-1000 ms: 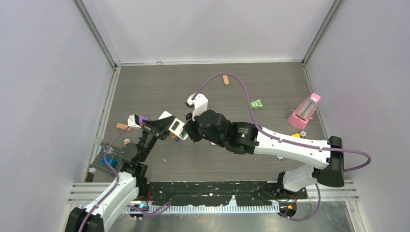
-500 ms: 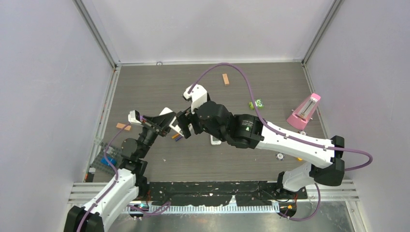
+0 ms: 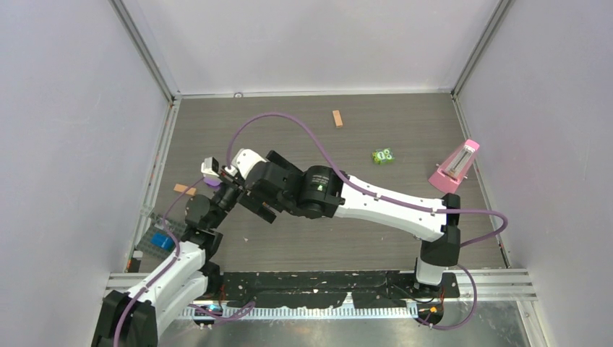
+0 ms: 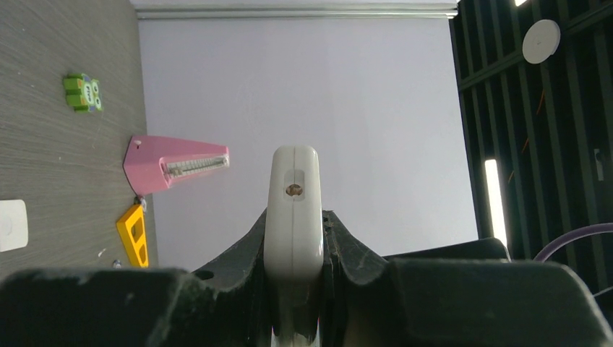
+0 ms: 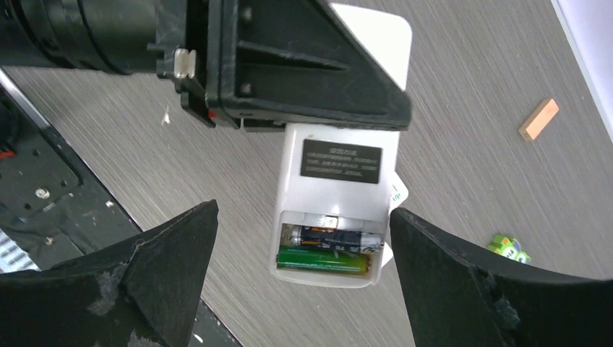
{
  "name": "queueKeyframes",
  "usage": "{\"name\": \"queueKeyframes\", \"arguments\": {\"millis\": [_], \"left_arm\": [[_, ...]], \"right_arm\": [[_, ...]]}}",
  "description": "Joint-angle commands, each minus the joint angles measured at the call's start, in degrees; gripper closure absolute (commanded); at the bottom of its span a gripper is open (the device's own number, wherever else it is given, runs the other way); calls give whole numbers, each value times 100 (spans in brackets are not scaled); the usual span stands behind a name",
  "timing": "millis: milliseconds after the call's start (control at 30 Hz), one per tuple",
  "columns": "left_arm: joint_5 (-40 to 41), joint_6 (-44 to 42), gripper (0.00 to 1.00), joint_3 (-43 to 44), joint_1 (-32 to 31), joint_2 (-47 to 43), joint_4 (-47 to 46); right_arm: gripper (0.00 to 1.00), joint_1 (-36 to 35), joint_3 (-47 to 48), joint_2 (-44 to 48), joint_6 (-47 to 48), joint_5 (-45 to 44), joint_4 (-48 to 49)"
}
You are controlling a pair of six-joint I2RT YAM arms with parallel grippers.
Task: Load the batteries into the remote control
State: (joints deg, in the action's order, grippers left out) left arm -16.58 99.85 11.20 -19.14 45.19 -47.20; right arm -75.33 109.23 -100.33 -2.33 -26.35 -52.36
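Note:
My left gripper (image 4: 293, 217) is shut on the white remote control (image 5: 336, 188) and holds it above the table, labelled back facing the right wrist camera. The battery bay at its free end is uncovered. Two batteries lie side by side in it, a dark one (image 5: 336, 237) and a green one (image 5: 322, 260). My right gripper (image 5: 303, 210) is open, with one finger on either side of that end, touching nothing. From above, the right gripper (image 3: 254, 204) covers the remote next to the left gripper (image 3: 230, 189).
A white flat piece (image 4: 12, 225) lies on the table. Further off are a tan wooden block (image 3: 337, 118), a green toy (image 3: 384, 155) and a pink metronome (image 3: 455, 166). A rack with blue parts (image 3: 160, 242) sits at the left edge.
My right gripper has gone from shut to wide open. It has turned almost on the spot at the remote. The left gripper has kept its hold on the remote.

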Motion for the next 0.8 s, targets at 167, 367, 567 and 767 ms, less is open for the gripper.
{"name": "queueKeyframes", "arguments": {"millis": [167, 367, 567, 767], "left_arm": [[-296, 138, 100, 388, -21, 215, -149], [-368, 182, 100, 484, -16, 310, -17], [-425, 207, 100, 563, -20, 372, 19], [-430, 244, 100, 601, -20, 432, 74]], "right_arm": [[6, -206, 893, -390, 170, -631, -1070], [6, -300, 1126, -634, 196, -1023, -1234], [8, -336, 1295, -851, 150, -1067, -1427], [12, -372, 1407, -989, 3, -1287, -1593]]}}
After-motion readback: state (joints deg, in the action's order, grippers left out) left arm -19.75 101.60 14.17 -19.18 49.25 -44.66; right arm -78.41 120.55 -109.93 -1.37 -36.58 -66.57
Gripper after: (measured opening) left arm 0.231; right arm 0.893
